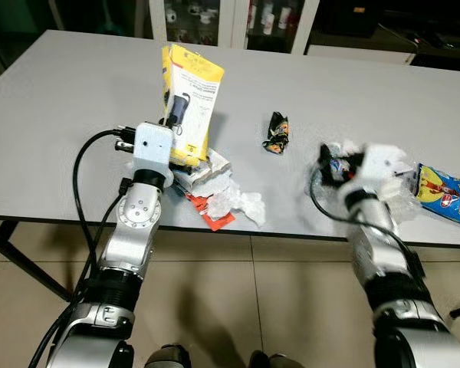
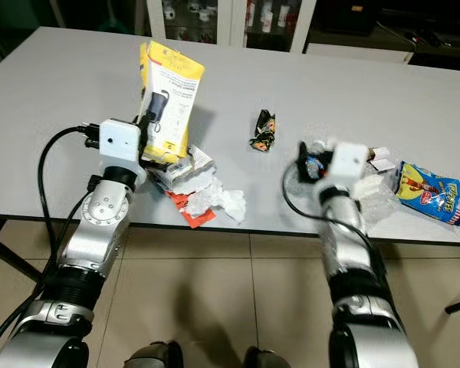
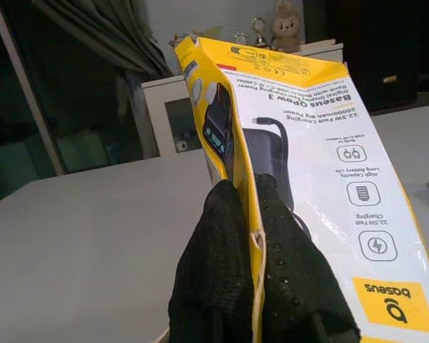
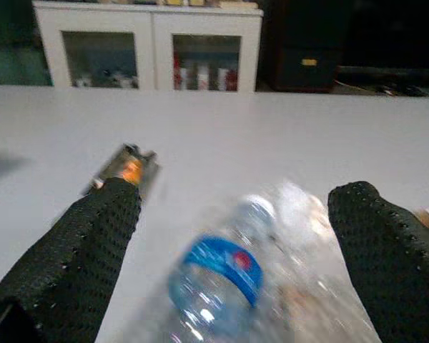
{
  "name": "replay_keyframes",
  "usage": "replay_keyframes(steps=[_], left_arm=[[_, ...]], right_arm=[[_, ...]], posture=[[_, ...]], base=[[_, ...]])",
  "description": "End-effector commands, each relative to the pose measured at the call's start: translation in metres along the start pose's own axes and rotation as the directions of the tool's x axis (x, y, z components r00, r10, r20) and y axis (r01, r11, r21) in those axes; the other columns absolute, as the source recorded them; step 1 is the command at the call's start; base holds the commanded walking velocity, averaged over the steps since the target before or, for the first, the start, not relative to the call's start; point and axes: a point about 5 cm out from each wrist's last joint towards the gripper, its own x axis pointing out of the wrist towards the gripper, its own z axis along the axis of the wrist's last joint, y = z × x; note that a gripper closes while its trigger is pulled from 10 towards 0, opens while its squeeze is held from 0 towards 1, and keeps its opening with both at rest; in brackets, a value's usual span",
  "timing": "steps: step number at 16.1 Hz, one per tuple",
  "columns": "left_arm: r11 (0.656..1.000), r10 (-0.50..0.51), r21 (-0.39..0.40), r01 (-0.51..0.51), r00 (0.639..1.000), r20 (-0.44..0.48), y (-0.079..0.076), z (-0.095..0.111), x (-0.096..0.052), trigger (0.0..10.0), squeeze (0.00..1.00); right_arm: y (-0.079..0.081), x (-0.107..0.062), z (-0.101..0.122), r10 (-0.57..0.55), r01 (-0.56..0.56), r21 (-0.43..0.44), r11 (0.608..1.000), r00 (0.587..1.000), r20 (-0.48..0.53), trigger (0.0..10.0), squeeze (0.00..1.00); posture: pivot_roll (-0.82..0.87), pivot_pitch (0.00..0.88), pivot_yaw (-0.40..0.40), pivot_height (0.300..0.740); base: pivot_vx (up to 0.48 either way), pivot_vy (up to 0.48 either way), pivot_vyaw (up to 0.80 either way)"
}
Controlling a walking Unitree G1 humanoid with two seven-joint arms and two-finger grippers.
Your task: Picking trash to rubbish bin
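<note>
My left gripper (image 3: 256,236) is shut on the edge of a yellow power-bank package (image 1: 192,92), holding it upright above the grey table (image 1: 77,100) at the front left. On the right, my right gripper (image 4: 236,196) stands open, one finger on each side of a crushed clear plastic bottle with a blue label (image 4: 218,275). In the eye views that gripper (image 1: 336,162) is blurred, low over the table's front right beside clear plastic trash.
A small black wrapper (image 1: 277,132) lies mid-table. Crumpled white paper (image 1: 241,201) and a red wrapper (image 1: 212,215) lie at the front edge under the package. A colourful snack bag (image 1: 445,192) is at the far right. White cabinets (image 4: 150,50) stand behind.
</note>
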Motion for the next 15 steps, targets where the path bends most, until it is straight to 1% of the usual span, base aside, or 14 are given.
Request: replay_keyframes(steps=[1,2,4,6,9,13,15], left_arm=[[1.0,-0.017,0.006,0.017,1.0,-0.01,-0.003,-0.004,-0.003,10.0,0.0],[1.0,-0.022,0.01,0.022,1.0,-0.014,-0.004,-0.005,-0.003,10.0,0.0],[1.0,-0.026,0.012,0.026,0.999,-0.02,-0.004,-0.007,-0.002,10.0,0.0],[0.999,-0.039,0.011,0.04,0.998,-0.049,-0.007,-0.014,-0.004,10.0,0.0],[0.999,-0.053,0.005,0.054,0.995,-0.09,-0.011,-0.026,-0.011,10.0,0.0],[0.999,-0.049,0.012,0.05,0.995,-0.085,-0.01,-0.025,-0.01,10.0,0.0],[0.999,-0.046,0.013,0.047,0.996,-0.08,-0.008,-0.025,-0.009,10.0,0.0]], right_arm=[[-0.011,-0.001,0.003,-0.04,0.041,-0.004,0.999,0.999,0.023,10.0,1.0],[-0.013,-0.001,0.004,-0.057,0.057,0.004,0.998,0.998,0.034,10.0,1.0],[-0.011,-0.001,0.004,-0.076,0.076,0.009,0.997,0.996,0.044,10.0,1.0],[-0.008,-0.002,-0.001,-0.064,0.064,0.009,0.998,0.998,0.022,10.0,1.0],[-0.011,-0.008,-0.013,-0.083,0.083,0.007,0.997,0.996,-0.017,10.0,1.0],[-0.011,-0.01,-0.017,-0.09,0.09,0.011,0.996,0.996,-0.026,10.0,1.0],[-0.008,-0.007,-0.012,-0.084,0.084,0.026,0.996,0.997,0.001,10.0,1.0]], posture=[[0.01,0.049,-0.047,0.74],[0.01,0.049,-0.041,0.74],[0.01,0.051,-0.036,0.74],[0.01,0.054,-0.034,0.74],[0.01,0.059,-0.034,0.74],[0.01,0.067,-0.036,0.74],[0.01,0.07,-0.035,0.74]], base=[[0.0,0.0,0.0],[0.0,0.0,0.0],[0.0,0.0,0.0],[0.0,0.0,0.0],[0.0,0.0,0.0],[0.0,0.0,0.0],[0.0,0.0,0.0]])
